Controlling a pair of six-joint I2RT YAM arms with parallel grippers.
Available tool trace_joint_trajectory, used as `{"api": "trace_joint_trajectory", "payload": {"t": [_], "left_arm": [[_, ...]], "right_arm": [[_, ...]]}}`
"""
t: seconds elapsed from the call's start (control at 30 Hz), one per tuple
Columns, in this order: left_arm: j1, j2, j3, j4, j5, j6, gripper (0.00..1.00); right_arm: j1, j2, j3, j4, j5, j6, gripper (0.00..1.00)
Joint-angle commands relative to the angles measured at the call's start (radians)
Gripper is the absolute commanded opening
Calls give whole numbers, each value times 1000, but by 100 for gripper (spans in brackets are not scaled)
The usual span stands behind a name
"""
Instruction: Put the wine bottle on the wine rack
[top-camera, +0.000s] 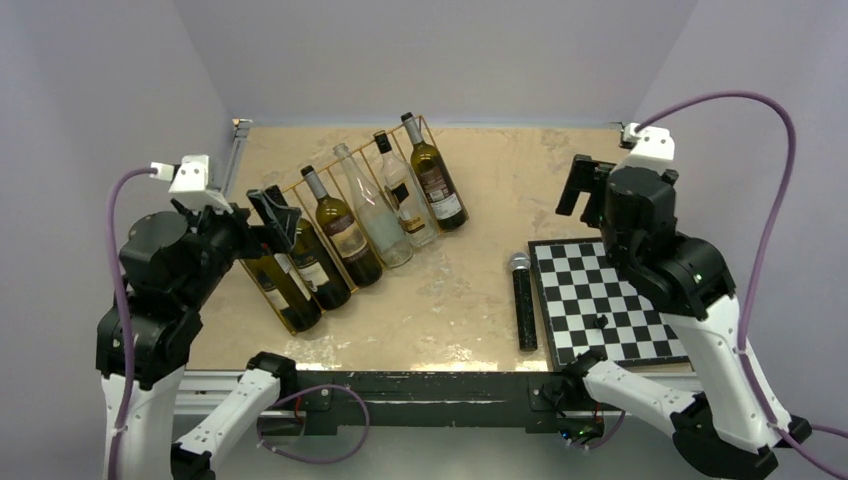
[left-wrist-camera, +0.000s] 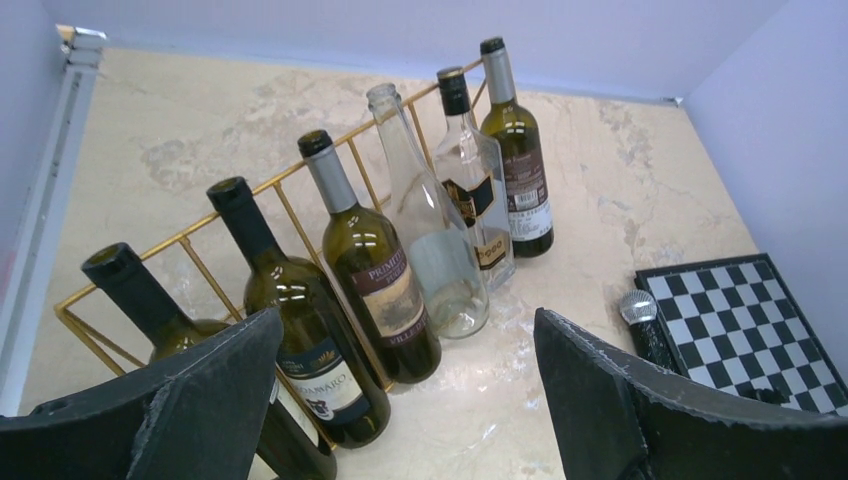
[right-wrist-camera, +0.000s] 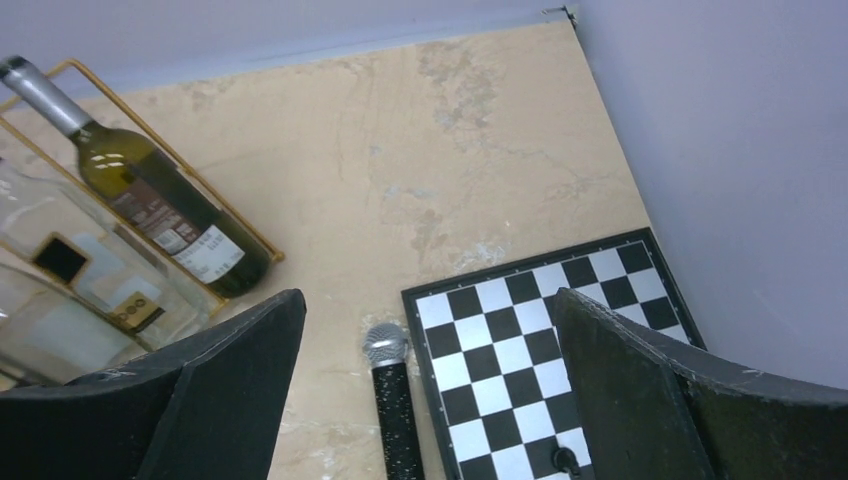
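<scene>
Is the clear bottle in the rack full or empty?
Empty: the clear bottle shows no liquid; the table shows through its glass.

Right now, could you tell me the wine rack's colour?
The wine rack is gold, clearest in the left wrist view.

count — wine bottles (left-wrist-camera: 375, 270): six | wine rack (left-wrist-camera: 180, 236): one | microphone (top-camera: 524, 300): one | chessboard (top-camera: 610, 300): one | robot arms (top-camera: 160, 260): two

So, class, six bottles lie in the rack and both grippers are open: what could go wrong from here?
1. The left gripper hangs open high above the nearest dark bottle; a careless move might knock it askew in the wine rack.
2. The right gripper faces the microphone; descending might send it rolling.
</scene>
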Motion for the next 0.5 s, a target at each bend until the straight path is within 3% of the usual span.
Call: {"api": "trace_joint_trajectory", "payload": {"t": [0.0,0.47], "left_arm": [[5,-73,62,49,-50,29,99],[5,-92,95,56,-40,71,99]], "right_arm": [[-3,-113,1,109,-69,-14,98],[-3,-199,13,221,-157,-85,99]]}}
